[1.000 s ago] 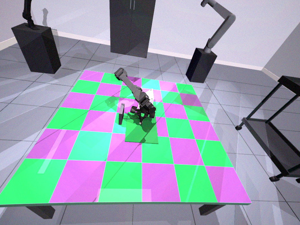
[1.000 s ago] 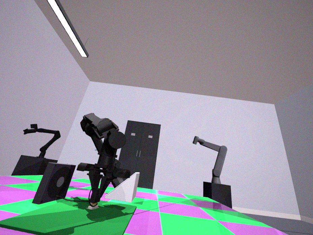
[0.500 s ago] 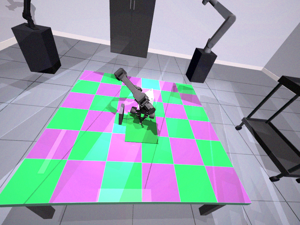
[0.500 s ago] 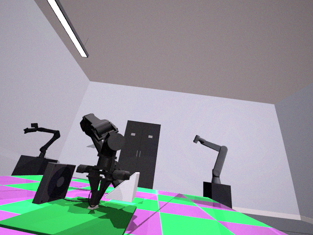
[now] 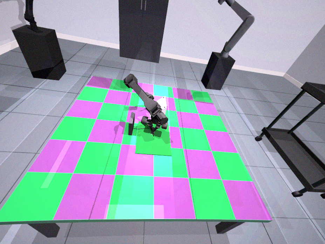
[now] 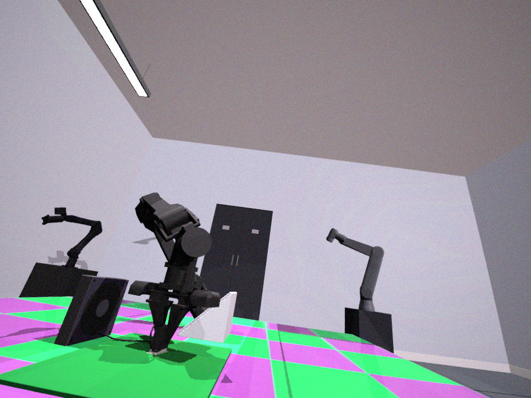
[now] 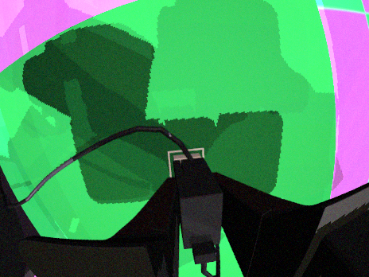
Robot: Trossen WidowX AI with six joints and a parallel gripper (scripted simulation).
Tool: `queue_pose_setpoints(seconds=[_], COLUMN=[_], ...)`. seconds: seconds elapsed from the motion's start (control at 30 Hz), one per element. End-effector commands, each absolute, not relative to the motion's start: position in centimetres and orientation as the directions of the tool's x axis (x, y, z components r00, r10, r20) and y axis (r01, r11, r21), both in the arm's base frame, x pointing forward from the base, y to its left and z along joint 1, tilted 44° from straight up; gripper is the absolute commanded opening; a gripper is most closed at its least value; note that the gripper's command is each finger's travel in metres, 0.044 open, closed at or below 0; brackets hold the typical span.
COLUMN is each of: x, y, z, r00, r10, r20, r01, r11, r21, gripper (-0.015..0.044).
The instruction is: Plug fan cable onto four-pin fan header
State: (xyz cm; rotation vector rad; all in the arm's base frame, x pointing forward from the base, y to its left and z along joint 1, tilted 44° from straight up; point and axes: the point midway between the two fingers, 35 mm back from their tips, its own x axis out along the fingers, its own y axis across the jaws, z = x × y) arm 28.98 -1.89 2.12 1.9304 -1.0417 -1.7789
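My gripper point(image 5: 153, 131) point(image 6: 159, 341) point(image 7: 196, 181) points down and is shut on the black plug point(image 7: 200, 215) of the fan's cable. The fingers stand on both sides of the plug, right at the white fan header point(image 6: 157, 352) point(image 7: 184, 158). The plug is upright with its lower end at the header; its exact depth and the pins are hidden. A thin pale outline surrounds the header on the green board point(image 5: 153, 148) point(image 6: 119, 377) point(image 7: 223, 72). The black cable point(image 7: 99, 140) point(image 6: 124, 339) curves from the plug toward the fan point(image 5: 131, 123) point(image 6: 96, 310).
The fan stands upright at the board's left edge. A white wedge-shaped piece point(image 5: 163, 101) point(image 6: 216, 321) stands behind the board, near my arm. The checkered table point(image 5: 133, 162) point(image 6: 308, 351) lies under it all. Two other arms on pedestals, a cabinet and a cart stand away from the table.
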Motion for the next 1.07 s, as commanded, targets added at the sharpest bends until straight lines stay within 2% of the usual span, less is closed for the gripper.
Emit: queue_pose_setpoints(seconds=[0.0, 0.17, 0.43, 0.63, 0.87, 1.03], x=[29.0, 29.0, 29.2, 29.0, 19.5, 18.5], y=[-1.9, -1.9, 1.8, 2.1, 6.2, 6.3], z=[2.1, 2.1, 5.9, 6.0, 2.8, 2.6], r00=[-0.039, -0.039, -0.043, -0.043, -0.047, -0.048], r10=[-0.688, -0.688, -0.689, -0.688, -0.684, -0.687], r20=[-0.724, -0.724, -0.724, -0.724, -0.728, -0.725], r01=[-0.296, -0.296, -0.294, -0.294, -0.290, -0.290], r11=[-0.685, -0.685, -0.683, -0.684, -0.688, -0.685], r21=[0.666, 0.666, 0.668, 0.668, 0.665, 0.668], gripper=[0.0131, 0.0260, 0.0260, 0.0260, 0.0260, 0.0260])
